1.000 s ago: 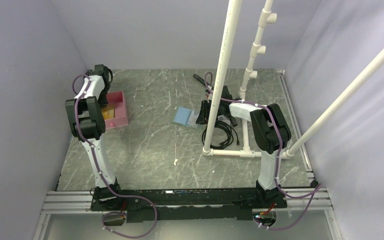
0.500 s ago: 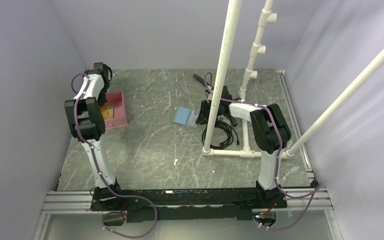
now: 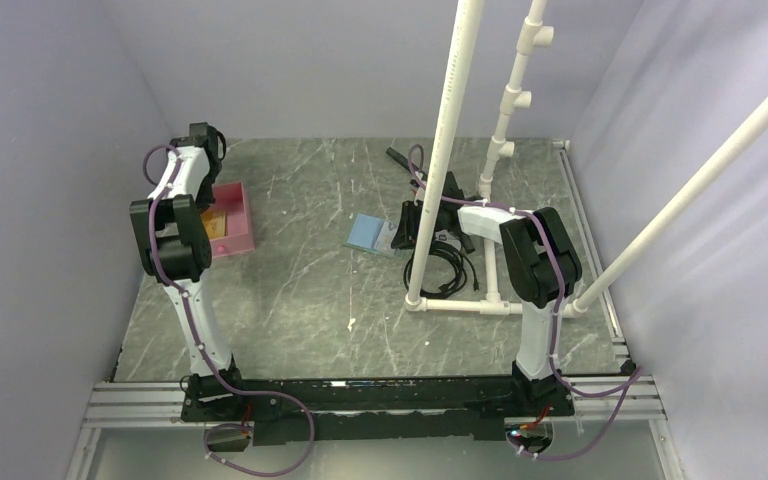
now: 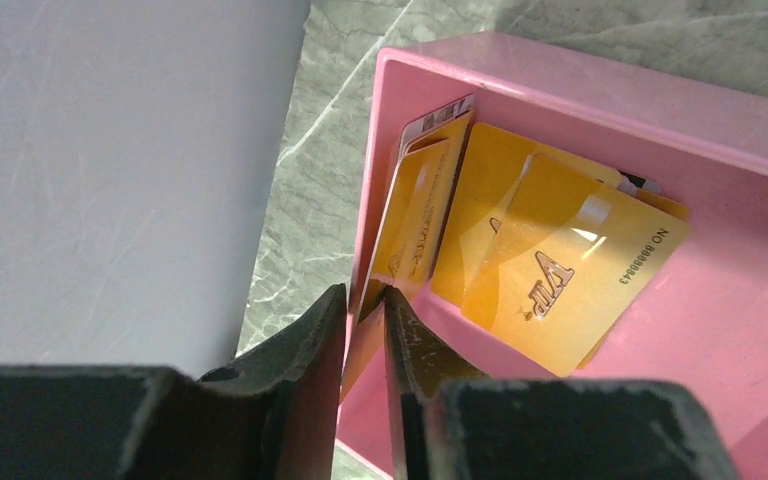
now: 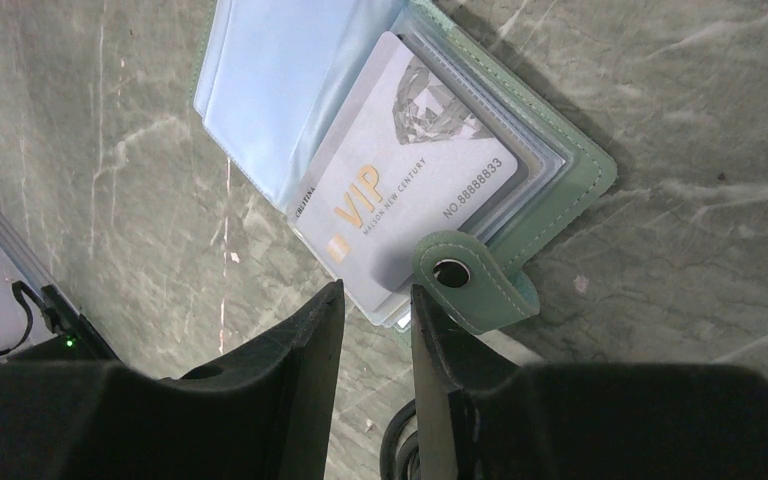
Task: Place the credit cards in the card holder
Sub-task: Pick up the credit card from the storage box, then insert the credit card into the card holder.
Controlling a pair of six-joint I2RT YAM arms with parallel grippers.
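Note:
Several orange-tan credit cards (image 4: 560, 270) lie in a pink tray (image 4: 560, 80) at the table's left (image 3: 240, 215). My left gripper (image 4: 365, 297) is at the tray's left wall, closing on one orange card (image 4: 415, 220) that stands on edge against that wall. The green card holder (image 5: 580, 160) lies open mid-table (image 3: 370, 233), pale blue inside, with a grey VIP card (image 5: 410, 190) in its sleeves and its closure tab (image 5: 470, 280) curled up. My right gripper (image 5: 378, 300) hovers over the holder's near edge beside the tab, jaws slightly apart and empty.
A white pipe frame (image 3: 450, 150) stands right of the holder, over my right arm. A coiled black cable (image 3: 447, 268) lies beside it. The grey wall is close to the tray's left side (image 4: 110, 150).
My left arm has shifted very slightly over the pink tray. The right arm and the card holder have not moved.

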